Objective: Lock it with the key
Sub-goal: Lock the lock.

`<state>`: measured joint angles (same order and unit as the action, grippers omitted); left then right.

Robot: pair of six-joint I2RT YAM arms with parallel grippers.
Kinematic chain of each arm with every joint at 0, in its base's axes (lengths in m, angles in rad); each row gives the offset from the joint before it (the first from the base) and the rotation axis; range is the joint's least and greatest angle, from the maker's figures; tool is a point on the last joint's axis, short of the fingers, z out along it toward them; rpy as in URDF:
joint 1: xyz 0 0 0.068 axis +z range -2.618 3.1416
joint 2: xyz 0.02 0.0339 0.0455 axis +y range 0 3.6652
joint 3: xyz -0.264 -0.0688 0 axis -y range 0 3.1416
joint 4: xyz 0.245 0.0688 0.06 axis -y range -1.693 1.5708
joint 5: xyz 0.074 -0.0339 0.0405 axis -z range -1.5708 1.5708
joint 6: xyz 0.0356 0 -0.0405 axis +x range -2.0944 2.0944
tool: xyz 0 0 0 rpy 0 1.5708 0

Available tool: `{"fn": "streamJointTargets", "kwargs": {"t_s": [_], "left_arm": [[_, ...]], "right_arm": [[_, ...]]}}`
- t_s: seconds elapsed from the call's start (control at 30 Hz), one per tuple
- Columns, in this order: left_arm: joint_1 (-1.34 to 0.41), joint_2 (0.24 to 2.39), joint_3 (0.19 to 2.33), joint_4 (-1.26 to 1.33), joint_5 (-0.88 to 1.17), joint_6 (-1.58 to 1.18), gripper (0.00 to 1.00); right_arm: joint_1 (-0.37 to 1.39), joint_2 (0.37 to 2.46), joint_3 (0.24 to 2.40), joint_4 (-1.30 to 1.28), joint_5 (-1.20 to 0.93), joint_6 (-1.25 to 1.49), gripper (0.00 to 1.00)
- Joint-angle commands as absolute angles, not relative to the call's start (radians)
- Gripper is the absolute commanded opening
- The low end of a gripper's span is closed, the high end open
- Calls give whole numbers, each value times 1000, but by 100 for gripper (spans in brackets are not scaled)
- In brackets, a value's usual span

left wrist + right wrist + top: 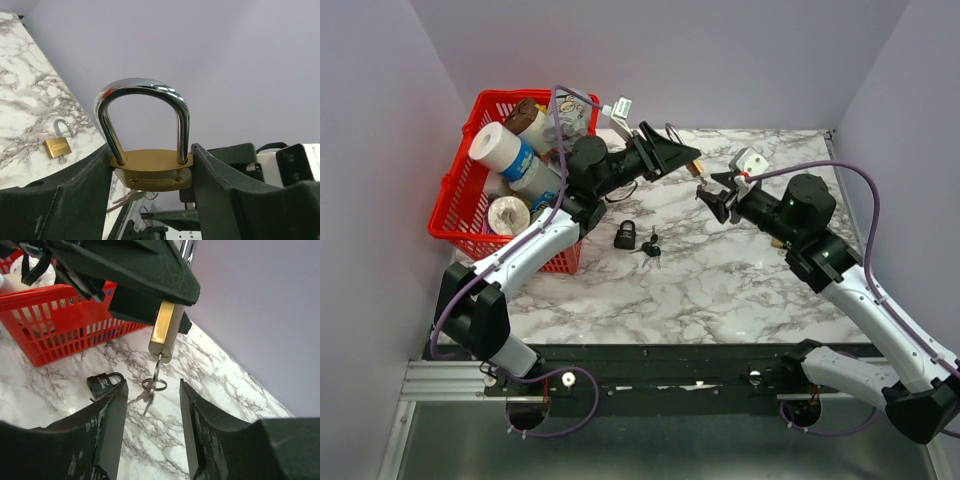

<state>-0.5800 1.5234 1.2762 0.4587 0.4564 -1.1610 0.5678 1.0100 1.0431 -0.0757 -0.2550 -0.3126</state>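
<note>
A brass padlock (pixel 152 172) with a chrome shackle (pixel 142 90) is held in the air, my left gripper (pixel 152 150) shut on its body from both sides. Both shackle legs meet the body. From the lock's underside (pixel 164 330) a key (pixel 158 365) sticks down, with a ring (pixel 154 385) and a second key hanging from it. My right gripper (pixel 152 386) stands open just under the lock, with the ring between its fingers (pixel 112 410) and touching neither. In the top view the two grippers (pixel 685 160) (pixel 715 195) meet over the table's far middle.
A black padlock (pixel 625 236) and loose keys (pixel 652 247) lie on the marble table (pixel 720 290). A red basket (pixel 470 205) of rolls and bottles stands at the left. A small brass padlock (pixel 57 145) with an open shackle lies on the table.
</note>
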Motion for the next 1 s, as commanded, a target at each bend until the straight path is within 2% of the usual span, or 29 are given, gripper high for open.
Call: {"fn": "streamJointTargets", "kwargs": {"t_s": [0.0,0.27,0.37,0.4,0.5,0.57,0.9,0.97], "left_arm": [[-581,1463,1272,494,451,-1152,0],[-586,1466,1270,503,446,-1152,0],[-586,1462,1269,496,448,-1152,0],[-586,1460,1267,494,446,-1151,0],[-588,1457,1261,489,443,-1149,0],[-591,1454,1262,491,442,-1149,0],[-592,1463,1281,465,402,-1154,0],[-592,1468,1288,448,367,-1149,0]], "right_arm": [[565,994,1074,-55,-250,-357,53],[565,988,1060,-51,-322,-393,52],[565,1014,1075,-54,-316,-399,45],[566,1025,1080,-55,-314,-403,40],[563,1040,1095,-57,-310,-402,32],[565,1048,1100,-57,-308,-402,30],[566,1060,1089,-67,-278,-406,1],[566,1058,1075,-69,-265,-405,1]]}}
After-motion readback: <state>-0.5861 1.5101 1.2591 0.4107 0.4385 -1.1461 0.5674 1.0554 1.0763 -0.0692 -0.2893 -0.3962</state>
